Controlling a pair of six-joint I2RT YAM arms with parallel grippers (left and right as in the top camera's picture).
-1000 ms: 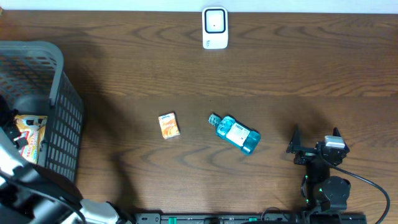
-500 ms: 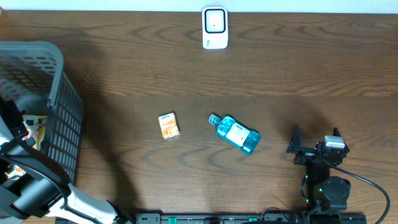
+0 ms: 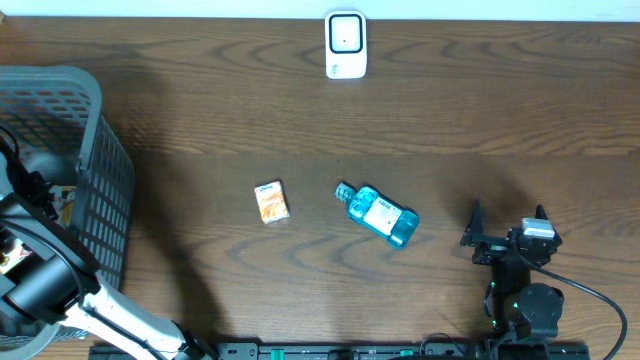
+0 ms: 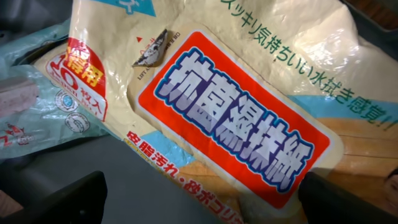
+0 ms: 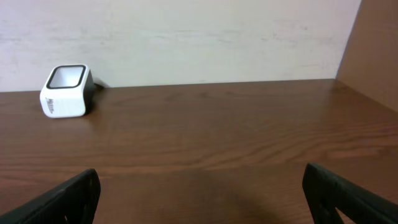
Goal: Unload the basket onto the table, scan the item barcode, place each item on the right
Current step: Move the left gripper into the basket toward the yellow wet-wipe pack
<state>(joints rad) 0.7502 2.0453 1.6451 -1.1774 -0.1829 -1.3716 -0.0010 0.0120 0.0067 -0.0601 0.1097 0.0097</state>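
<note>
Cream plastic wipes packet (image 4: 236, 124) with red label, lying inside grey plastic mesh basket (image 3: 100, 190), just beneath left gripper (image 4: 208, 199) spread wide, gripping nothing. Right gripper (image 3: 508, 215) likewise wide open, empty, well apart.

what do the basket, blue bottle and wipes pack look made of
The basket looks like matte grey moulded plastic, given its grid wall. The blue bottle seems glossy tinted plastic, see-through teal. The wipes pack is probably soft glossy film: creases and glare.
</note>
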